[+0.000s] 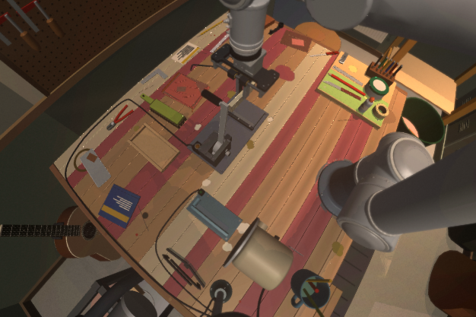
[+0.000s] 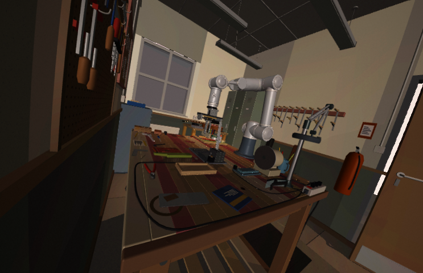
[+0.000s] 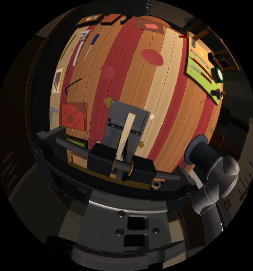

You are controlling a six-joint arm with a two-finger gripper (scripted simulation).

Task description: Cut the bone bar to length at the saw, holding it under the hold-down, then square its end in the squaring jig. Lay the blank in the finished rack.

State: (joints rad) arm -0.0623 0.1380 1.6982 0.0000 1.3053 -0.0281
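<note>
The pale bone bar (image 3: 124, 137) (image 1: 239, 99) is held roughly level in my closed gripper (image 3: 122, 165) (image 1: 246, 84) (image 2: 214, 126), lengthwise along the saw's base plate, above the far end of the saw station. The saw (image 1: 227, 129) (image 3: 126, 123) (image 2: 212, 154) is a grey base plate at the bench's middle, with a darker bed, an upright grey lever with a black handle (image 1: 210, 97), and a clamp block at its near end. The teal squaring jig (image 1: 213, 215) (image 2: 247, 170) lies nearer the bench's front. A shallow wooden tray (image 1: 153, 146) (image 2: 195, 168) lies left of the saw.
A cream drum-shaped machine (image 1: 261, 254) sits at the front of the bench by a blue mug (image 1: 311, 292). A green mat with tools (image 1: 355, 92) lies on the right and a red pad (image 1: 184, 89) on the left. A black cable (image 1: 77, 144) loops along the left edge.
</note>
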